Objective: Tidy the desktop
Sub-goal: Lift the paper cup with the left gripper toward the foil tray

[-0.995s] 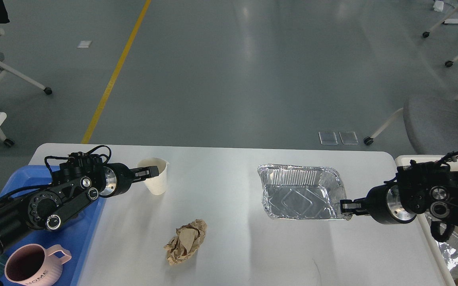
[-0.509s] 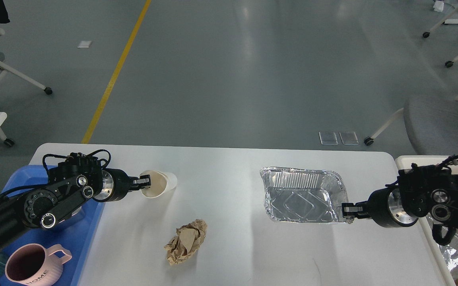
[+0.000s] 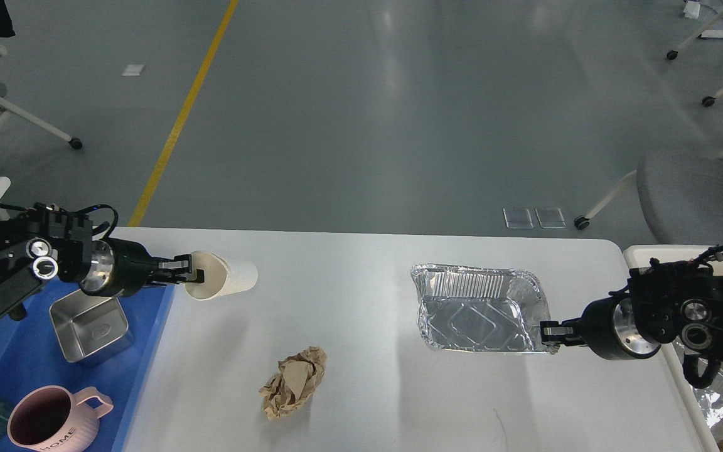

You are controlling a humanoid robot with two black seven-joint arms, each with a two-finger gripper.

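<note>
Only readable text I see is "HOME", embossed low on the side of the pink mug (image 3: 54, 419) at bottom left. The steel tin (image 3: 89, 328) beside it has a stamped mark on its inner base, too small to read. Nothing else carries legible lettering.

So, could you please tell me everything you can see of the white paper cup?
The paper cup is plain white, with a cream inside and a rolled rim. It is tipped on its side, its mouth facing the blue tray and its base pointing right. The left claw is shut on its rim, one finger inside the mouth. It is over the desktop near the left edge, lifted clear of the surface.
</note>
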